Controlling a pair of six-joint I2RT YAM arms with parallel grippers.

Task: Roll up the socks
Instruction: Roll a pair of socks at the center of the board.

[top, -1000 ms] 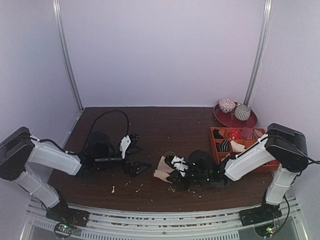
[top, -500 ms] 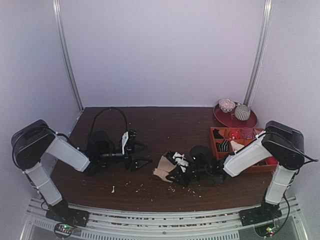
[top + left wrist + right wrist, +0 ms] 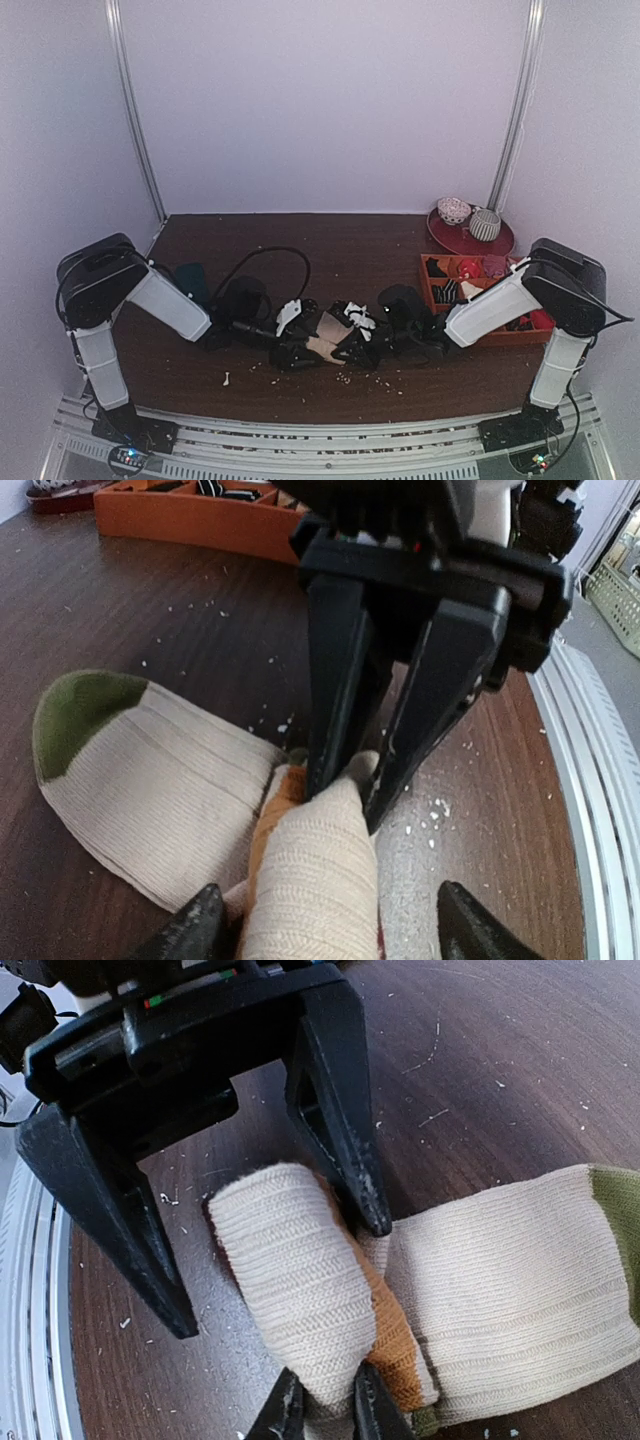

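Top view: my left gripper [image 3: 298, 340] has swung in from the left side of the table [image 3: 340, 250] to the middle. It now sits at the 9 o'clock side of the socks [image 3: 325, 338], facing the right gripper [image 3: 358, 335] at their 3 o'clock. With both hands at the roll, I judge the next turn can begin. The orange tray [image 3: 428, 292] crowds the 3 o'clock side and the table's near edge lies toward 6. Open wood runs from 10 round to 1.

Left wrist: the left gripper [image 3: 330, 932] has its jaws spread either side of the rolled end and grips nothing yet. The right gripper [image 3: 362, 780] pinches the roll at 12, and the unrolled socks [image 3: 150, 780] fan out toward 9.

Right wrist: the right gripper [image 3: 326, 1412] is clamped tight on the socks [image 3: 290, 1270]. The left gripper [image 3: 280, 1270] straddles the roll. One of its fingers may be brushing the knit, though I can't be sure.
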